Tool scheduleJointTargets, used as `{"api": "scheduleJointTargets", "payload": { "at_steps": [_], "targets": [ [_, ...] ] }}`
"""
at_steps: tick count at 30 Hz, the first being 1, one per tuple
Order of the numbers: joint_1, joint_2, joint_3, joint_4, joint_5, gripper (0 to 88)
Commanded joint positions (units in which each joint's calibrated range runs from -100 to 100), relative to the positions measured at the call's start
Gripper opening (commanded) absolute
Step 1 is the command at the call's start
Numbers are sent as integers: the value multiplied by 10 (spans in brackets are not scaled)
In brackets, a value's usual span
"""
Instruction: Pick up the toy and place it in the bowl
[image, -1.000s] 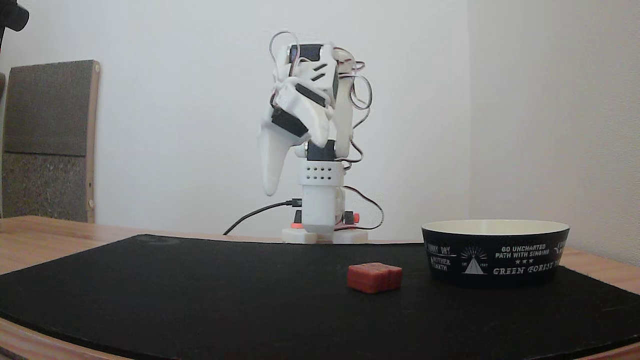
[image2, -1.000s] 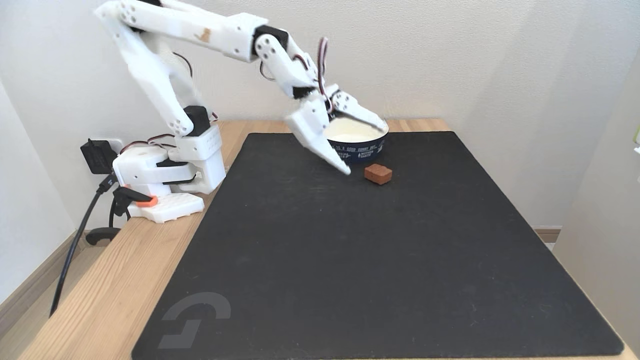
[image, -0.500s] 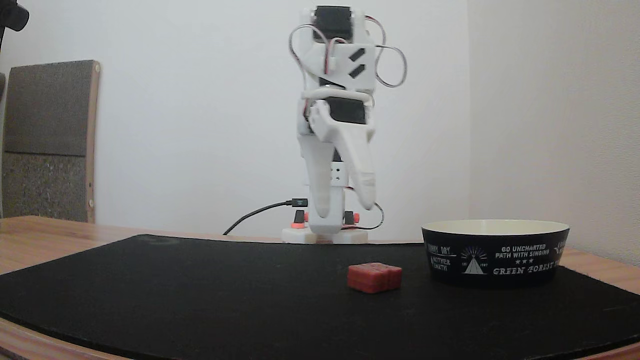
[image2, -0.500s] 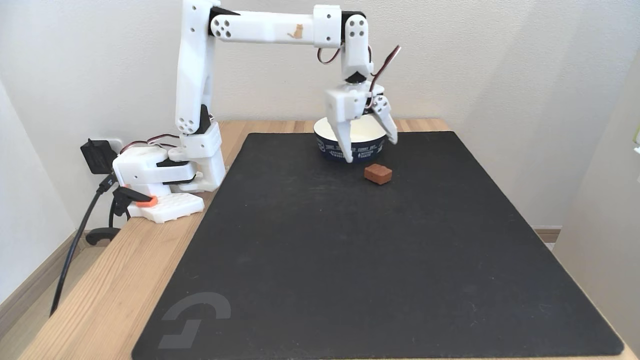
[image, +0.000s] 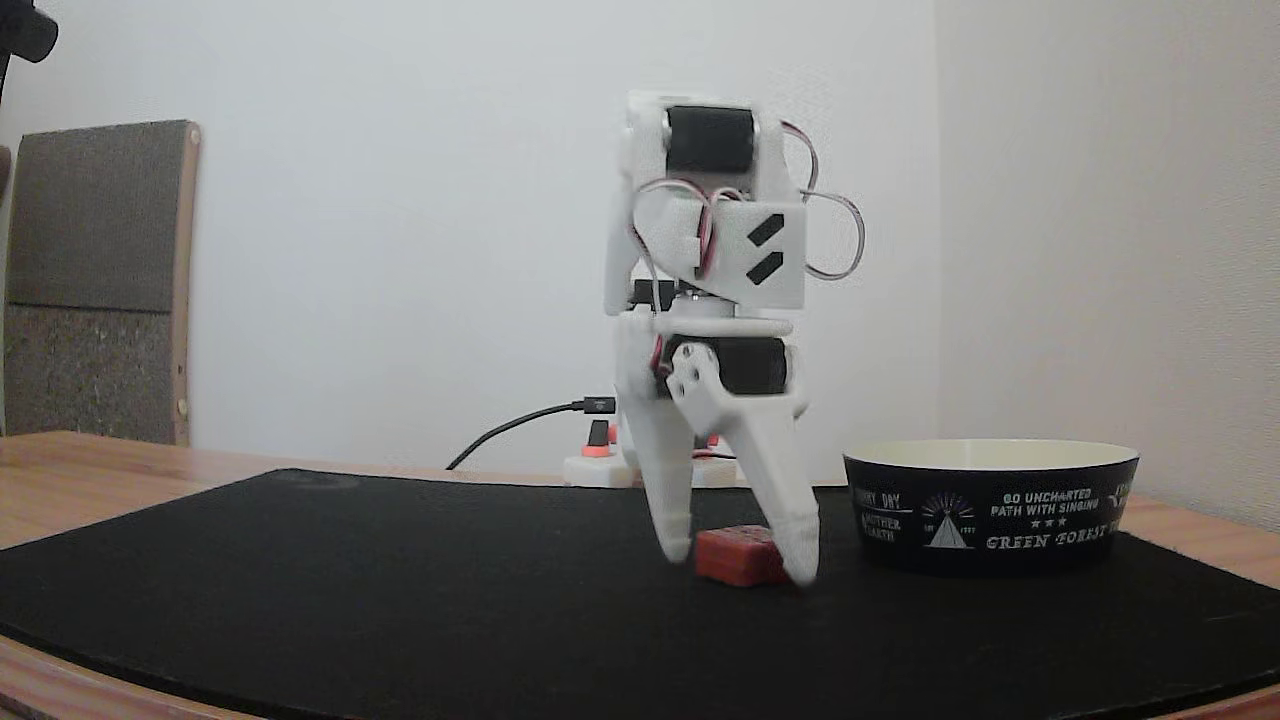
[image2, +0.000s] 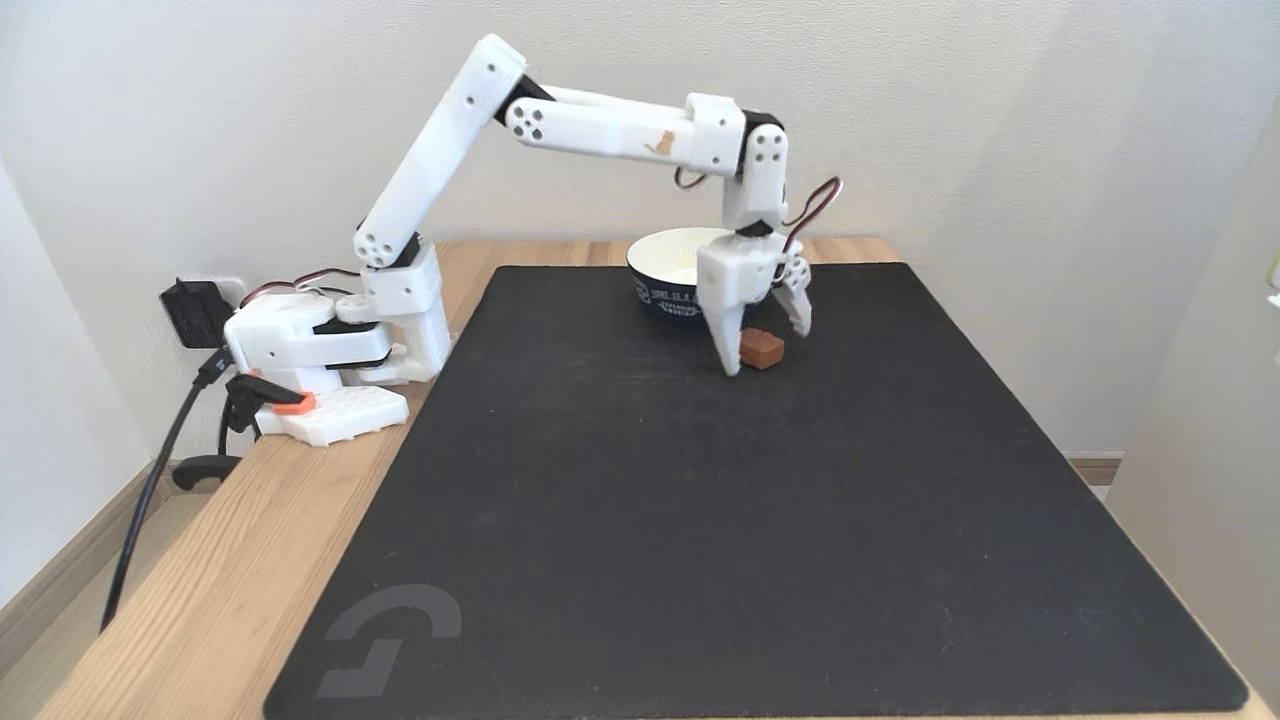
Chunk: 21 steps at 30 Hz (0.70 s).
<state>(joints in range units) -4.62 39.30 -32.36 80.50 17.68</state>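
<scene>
Your pincer (image: 740, 560) is straddling the toy (image: 735, 555), spread, beside the bowl (image: 990, 505) near the mat's (image2: 700, 520) far edge.

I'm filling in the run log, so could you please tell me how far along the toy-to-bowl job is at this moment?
Early stage. Done: the open claw is down at the mat, its fingers either side of the toy. In hand: the grasp itself; the fingers are spread and the toy sits on the mat, not lifted. Left: closing, lifting, carrying to the bowl and releasing; what shows of its cream inside in the higher fixed view holds nothing.
</scene>
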Motion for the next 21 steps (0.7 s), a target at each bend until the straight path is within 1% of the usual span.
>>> {"api": "scheduleJointTargets", "payload": {
  "at_steps": [1,6,8,9,11,12,15,21],
  "targets": [
    [-24,17,-21,-20,3,390],
    [-40,38,-21,-20,1,390],
    [-40,48,-21,-20,-1,366],
    [-40,53,-21,-20,-1,335],
    [-40,61,-21,-20,-2,242],
    [-40,67,-21,-20,-3,144],
    [-40,70,-21,-20,-3,24],
    [-34,61,-20,-19,-3,26]
  ]
}}
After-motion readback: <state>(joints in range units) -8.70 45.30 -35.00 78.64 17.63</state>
